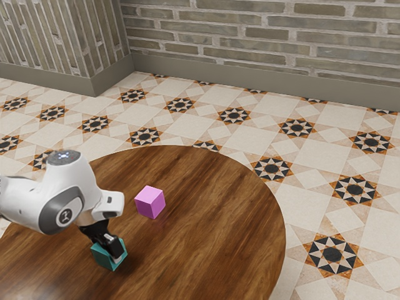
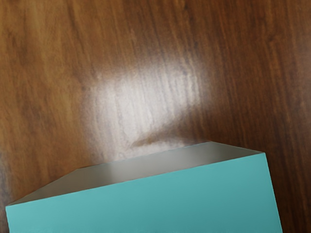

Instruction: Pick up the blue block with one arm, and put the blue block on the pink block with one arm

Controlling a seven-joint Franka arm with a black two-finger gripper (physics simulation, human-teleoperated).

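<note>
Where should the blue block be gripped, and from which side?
Grip the blue block by two opposite side faces, coming straight down from above. It's a cube sitting flat on the table, sides flat and parallel, with the pink block apart.

A grey-brown brick wall (image 1: 262, 31) runs along the back and meets a second brick wall (image 1: 56, 31) at the corner on the exterior view's left, both with a plain grey skirting (image 1: 250, 72). The floor (image 1: 312, 156) is cream tile with dark star medallions. A round table (image 1: 219, 237) of dark polished wood stands in front, a soft sheen (image 2: 141, 102) of light on its grain.
</note>
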